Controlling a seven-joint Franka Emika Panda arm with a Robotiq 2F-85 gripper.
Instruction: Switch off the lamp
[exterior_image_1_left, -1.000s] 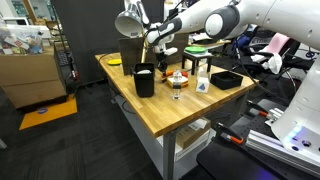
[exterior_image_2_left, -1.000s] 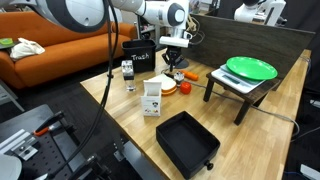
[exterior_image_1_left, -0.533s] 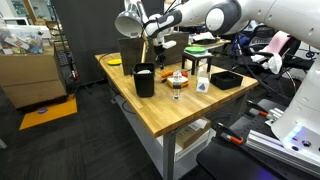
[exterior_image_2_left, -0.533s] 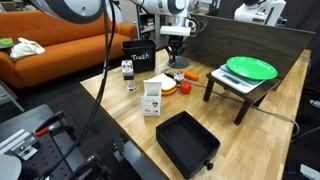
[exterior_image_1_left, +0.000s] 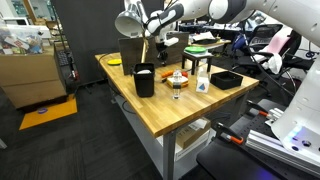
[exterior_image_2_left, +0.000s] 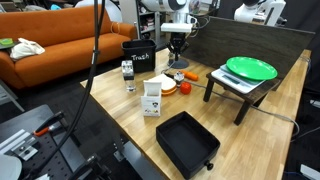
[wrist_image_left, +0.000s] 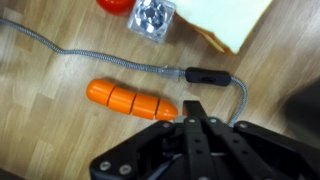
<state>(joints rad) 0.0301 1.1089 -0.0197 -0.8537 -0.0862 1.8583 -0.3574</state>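
The lamp (exterior_image_1_left: 128, 22) has a rounded grey-white dome shade and stands at the table's far corner, in an exterior view. Its braided cable (wrist_image_left: 120, 62) runs across the wooden top to a black inline switch (wrist_image_left: 205, 75) in the wrist view. My gripper (wrist_image_left: 193, 110) is shut and empty. It hangs above the table just short of the switch, beside an orange toy carrot (wrist_image_left: 130, 98). The gripper also shows in both exterior views (exterior_image_1_left: 160, 42) (exterior_image_2_left: 177, 48), above the tabletop items.
A black bin (exterior_image_1_left: 144, 79) (exterior_image_2_left: 140, 55) stands near the lamp. A black tray (exterior_image_2_left: 187, 140), a white box (exterior_image_2_left: 152, 98), a green plate (exterior_image_2_left: 250, 68) on a small stand and a small jar (wrist_image_left: 152, 15) share the table. An orange couch (exterior_image_2_left: 60, 50) stands behind.
My gripper has risen straight up from the tabletop near the carrot and the switch, staying shut. Nothing else has moved.
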